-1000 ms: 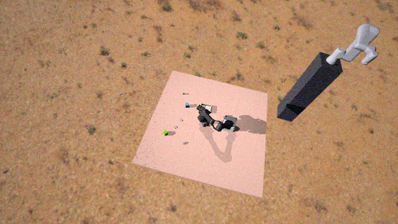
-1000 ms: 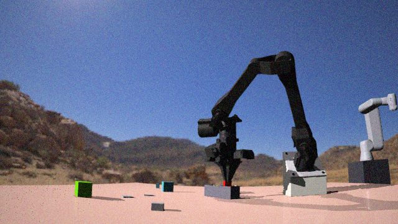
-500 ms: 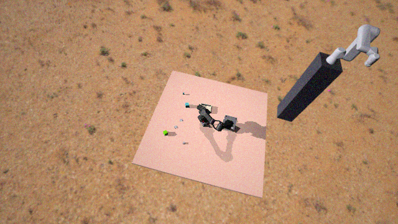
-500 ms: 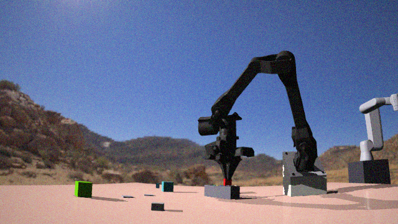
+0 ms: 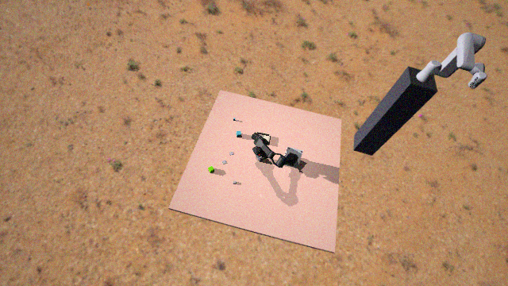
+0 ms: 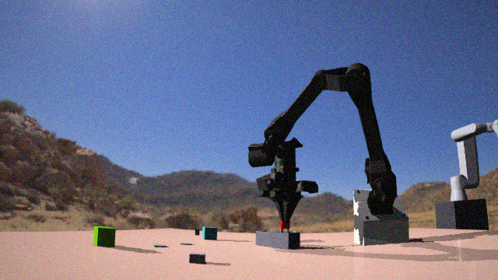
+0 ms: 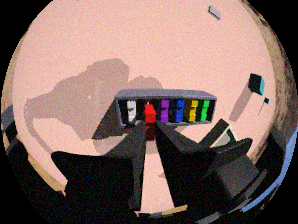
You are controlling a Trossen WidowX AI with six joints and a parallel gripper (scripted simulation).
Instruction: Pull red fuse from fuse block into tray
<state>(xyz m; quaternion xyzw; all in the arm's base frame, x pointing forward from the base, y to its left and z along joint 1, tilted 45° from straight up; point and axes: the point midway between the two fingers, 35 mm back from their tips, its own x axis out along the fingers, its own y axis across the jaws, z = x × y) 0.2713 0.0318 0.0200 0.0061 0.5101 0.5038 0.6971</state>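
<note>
The red fuse [image 6: 285, 225] [image 7: 150, 114] is between my fingertips. Its body stands just above the grey fuse block [image 6: 271, 239] [image 7: 165, 94], with thin prongs showing below it; whether their tips are still in the slot is unclear. My gripper [image 6: 285, 221] [image 7: 149, 125] is shut on the red fuse and points straight down over the block. In the wrist view a white fuse [image 7: 131, 111] is left of it, and purple [image 7: 164, 111], blue [image 7: 179, 111], yellow [image 7: 193, 111] and green [image 7: 204, 111] fuses are to its right. The cream tray [image 5: 267, 138] [image 7: 227, 138] is partly hidden by the arm.
A teal cube [image 5: 238, 134] [image 6: 209, 233] [image 7: 256, 84] stands beyond the tray. A green cube [image 5: 211, 169] [image 6: 104, 236] and a small grey block [image 5: 234, 183] [image 6: 197, 258] stand farther off, with flat grey pieces between. A second, pale arm [image 5: 466, 53] [image 6: 471, 159] stands apart on its pedestal.
</note>
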